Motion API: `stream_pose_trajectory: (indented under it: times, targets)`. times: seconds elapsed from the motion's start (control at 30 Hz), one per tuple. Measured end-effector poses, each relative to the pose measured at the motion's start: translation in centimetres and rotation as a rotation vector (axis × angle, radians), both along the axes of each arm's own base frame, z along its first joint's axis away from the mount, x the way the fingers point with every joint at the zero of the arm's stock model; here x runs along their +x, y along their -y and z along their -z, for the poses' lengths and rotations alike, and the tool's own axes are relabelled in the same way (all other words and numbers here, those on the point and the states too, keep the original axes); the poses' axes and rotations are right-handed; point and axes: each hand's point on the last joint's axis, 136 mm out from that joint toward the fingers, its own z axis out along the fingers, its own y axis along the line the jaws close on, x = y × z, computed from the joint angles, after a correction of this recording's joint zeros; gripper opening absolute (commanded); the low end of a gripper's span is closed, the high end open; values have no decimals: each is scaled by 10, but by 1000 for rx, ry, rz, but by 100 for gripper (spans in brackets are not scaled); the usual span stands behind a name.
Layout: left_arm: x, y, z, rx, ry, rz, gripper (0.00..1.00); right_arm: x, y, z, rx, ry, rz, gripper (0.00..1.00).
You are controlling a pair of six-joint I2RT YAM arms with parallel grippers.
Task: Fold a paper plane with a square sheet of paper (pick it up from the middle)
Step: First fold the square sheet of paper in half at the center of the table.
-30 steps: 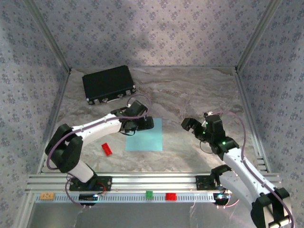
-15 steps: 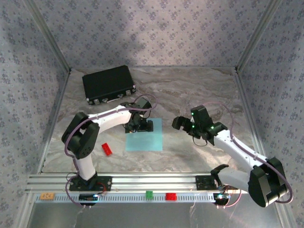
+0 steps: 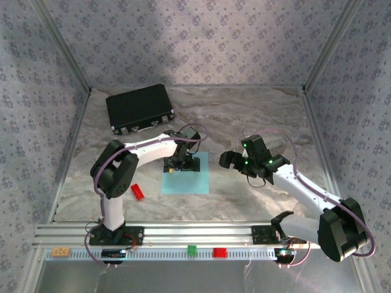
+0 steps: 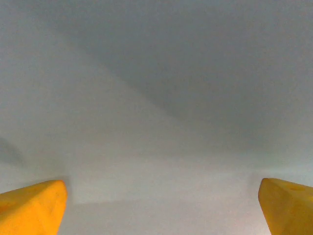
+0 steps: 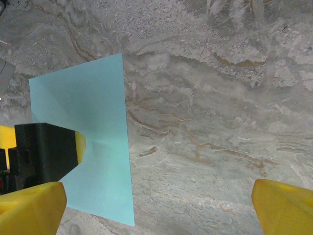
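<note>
Square sheet of paper (image 3: 187,181): thin, flat, matte cyan, directly beneath my left gripper (image 3: 182,163), jaws wide apart. Right gripper (image 3: 235,157) likewise spread; sheet lies to its left on veined marble table (image 5: 210,112).

No legible txt anywhere I look. Small orange tag (image 3: 59,251) at the left end of my front rail (image 3: 183,233) has dark marks, too tiny to read. Strip along the rail has tick marks; can't read any nos.
</note>
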Motion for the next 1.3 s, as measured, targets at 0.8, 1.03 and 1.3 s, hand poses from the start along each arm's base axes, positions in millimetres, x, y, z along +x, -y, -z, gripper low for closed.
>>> stream_pose_trajectory:
  times: [0.8, 1.03, 1.3]
  targets:
    - [4, 1, 8, 39, -22, 29, 100, -4, 0, 2, -9, -14, -17, 99]
    - [4, 0, 10, 53, -16, 29, 100, -6, 2, 4, -16, -22, -15, 99]
    - [3, 2, 11, 69, -5, 34, 100, -7, 5, 6, -34, -30, -6, 99]
